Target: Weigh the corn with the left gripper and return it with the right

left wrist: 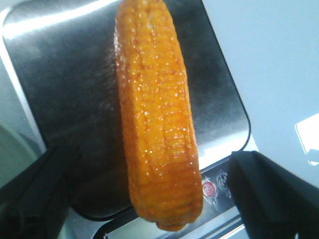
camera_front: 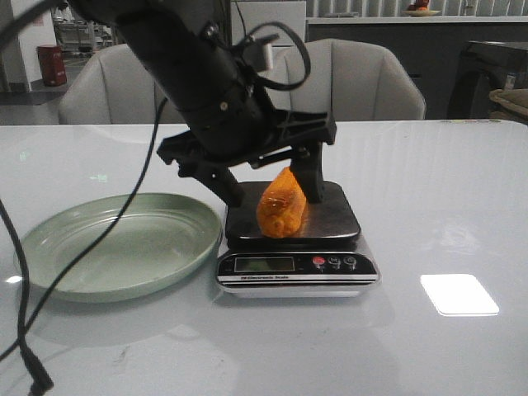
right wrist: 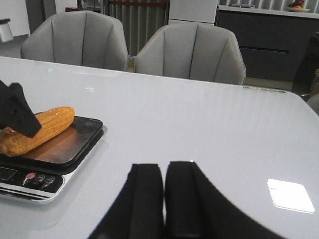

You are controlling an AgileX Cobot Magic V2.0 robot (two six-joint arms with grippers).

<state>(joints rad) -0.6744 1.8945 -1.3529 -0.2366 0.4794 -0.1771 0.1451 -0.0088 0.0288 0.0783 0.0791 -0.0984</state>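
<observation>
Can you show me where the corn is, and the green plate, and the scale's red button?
corn (camera_front: pixel 282 202), front view, middle of the cob lying on the scale.
green plate (camera_front: pixel 58 239), front view, its left rim.
red button (camera_front: pixel 318 262), front view, on the scale's front panel beside the display.

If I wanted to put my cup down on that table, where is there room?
The table is bare to the right of the scale, and along the near edge in front of the plate. It is crowded at the scale itself: the corn lies there with the left gripper straddling it.
</observation>
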